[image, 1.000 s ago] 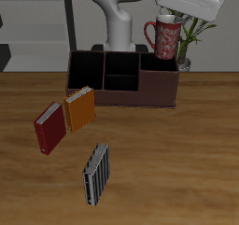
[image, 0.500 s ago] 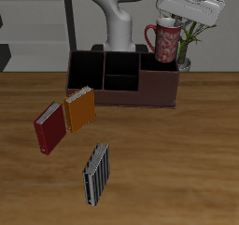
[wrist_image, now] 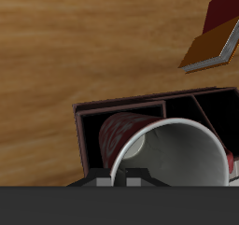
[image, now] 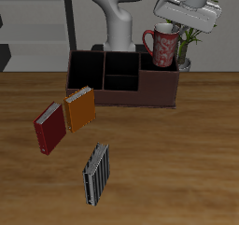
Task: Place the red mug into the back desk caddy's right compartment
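Observation:
The red mug [image: 162,46], speckled with a white inside, hangs tilted in my gripper [image: 174,25], which is shut on its rim. It is just above the right compartment [image: 159,77] of the dark brown back desk caddy [image: 121,96], its base about level with the caddy's top edge. In the wrist view the mug [wrist_image: 163,154] fills the frame close to my gripper [wrist_image: 126,178], with the wide dark compartment [wrist_image: 91,126] of the caddy [wrist_image: 201,105] directly beneath it. The mug's handle points toward the robot's base.
A red book [image: 49,128] and an orange book [image: 79,108] stand before the caddy; both show in the wrist view [wrist_image: 227,7], [wrist_image: 210,48]. A striped black book [image: 96,173] lies near the front edge. A potted plant [image: 189,37] stands behind the mug.
The mug has come down a little toward the caddy and tilted, as my gripper turned and shifted slightly toward the caddy's middle.

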